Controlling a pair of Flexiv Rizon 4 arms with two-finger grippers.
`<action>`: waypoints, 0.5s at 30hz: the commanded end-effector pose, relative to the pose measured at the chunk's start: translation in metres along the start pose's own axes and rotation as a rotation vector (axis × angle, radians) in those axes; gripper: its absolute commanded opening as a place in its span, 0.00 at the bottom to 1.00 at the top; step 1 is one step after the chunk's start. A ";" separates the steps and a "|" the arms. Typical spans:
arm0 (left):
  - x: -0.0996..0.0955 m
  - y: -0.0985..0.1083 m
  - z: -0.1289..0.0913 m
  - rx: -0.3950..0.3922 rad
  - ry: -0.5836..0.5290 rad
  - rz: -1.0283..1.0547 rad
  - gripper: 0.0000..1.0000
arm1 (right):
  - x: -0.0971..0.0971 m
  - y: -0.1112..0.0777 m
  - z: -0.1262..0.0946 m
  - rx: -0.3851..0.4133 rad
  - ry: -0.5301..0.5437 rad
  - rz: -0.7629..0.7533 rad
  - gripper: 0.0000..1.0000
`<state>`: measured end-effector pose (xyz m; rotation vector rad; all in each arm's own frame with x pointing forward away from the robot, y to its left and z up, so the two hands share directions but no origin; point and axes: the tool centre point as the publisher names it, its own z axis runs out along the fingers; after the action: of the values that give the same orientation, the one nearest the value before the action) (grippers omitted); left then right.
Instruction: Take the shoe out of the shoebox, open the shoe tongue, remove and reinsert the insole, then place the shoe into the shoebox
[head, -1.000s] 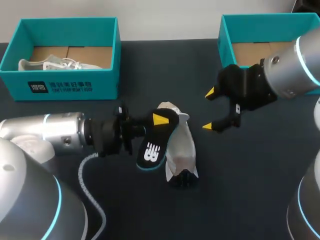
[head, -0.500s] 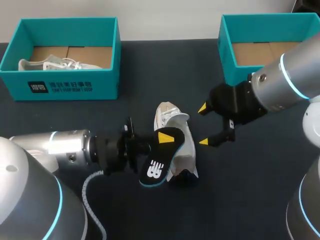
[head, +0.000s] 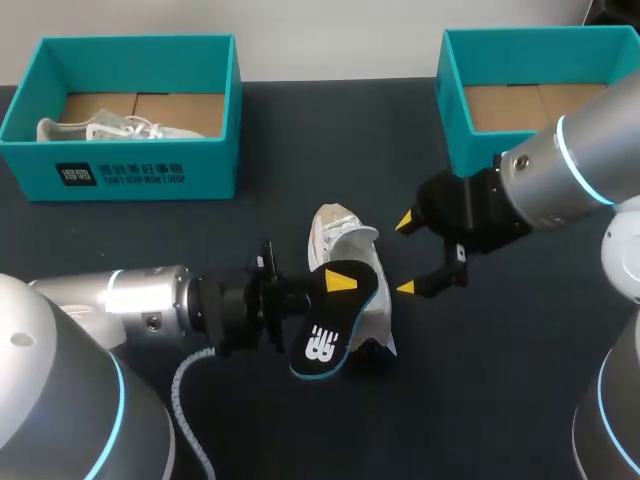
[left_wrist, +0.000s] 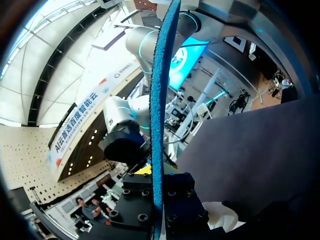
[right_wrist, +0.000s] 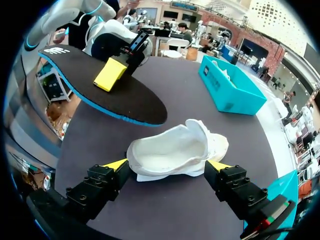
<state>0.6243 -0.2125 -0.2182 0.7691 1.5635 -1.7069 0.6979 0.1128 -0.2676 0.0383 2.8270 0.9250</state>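
A white shoe (head: 350, 262) lies on the dark table, toe toward the back. Over its left side hangs the black insole (head: 334, 330) with a blue edge, tilted, and my left gripper (head: 335, 284) is shut on it. In the left wrist view the insole (left_wrist: 160, 115) shows edge-on as a blue strip between the left gripper's (left_wrist: 159, 202) black finger blocks. My right gripper (head: 406, 255) stands open just right of the shoe, apart from it. From the right wrist, the shoe (right_wrist: 175, 150) lies ahead of the right gripper (right_wrist: 168, 166), with the insole (right_wrist: 115, 97) beyond it.
At the back left a teal shoebox (head: 130, 170) holds another white shoe (head: 120, 128). A second teal shoebox (head: 455, 100) stands at the back right, behind my right arm, its cardboard floor bare. A grey cable (head: 180, 390) loops from my left arm near the front.
My left arm has carried the insole down toward the table's front and slightly right. My right gripper has come left and lower, closer to the shoe, still open.
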 end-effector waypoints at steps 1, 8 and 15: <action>0.001 -0.001 0.001 -0.003 -0.002 0.000 0.00 | 0.001 0.001 0.002 0.002 -0.003 0.000 1.00; 0.001 -0.001 0.001 -0.003 -0.002 0.000 0.00 | 0.002 -0.031 0.017 0.069 -0.071 -0.061 1.00; 0.001 -0.001 0.001 -0.003 -0.002 0.000 0.00 | -0.011 -0.042 0.036 0.037 -0.032 -0.105 1.00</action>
<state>0.6248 -0.2124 -0.2182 0.7700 1.5637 -1.7084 0.7041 0.0954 -0.3063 -0.0653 2.7869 0.7892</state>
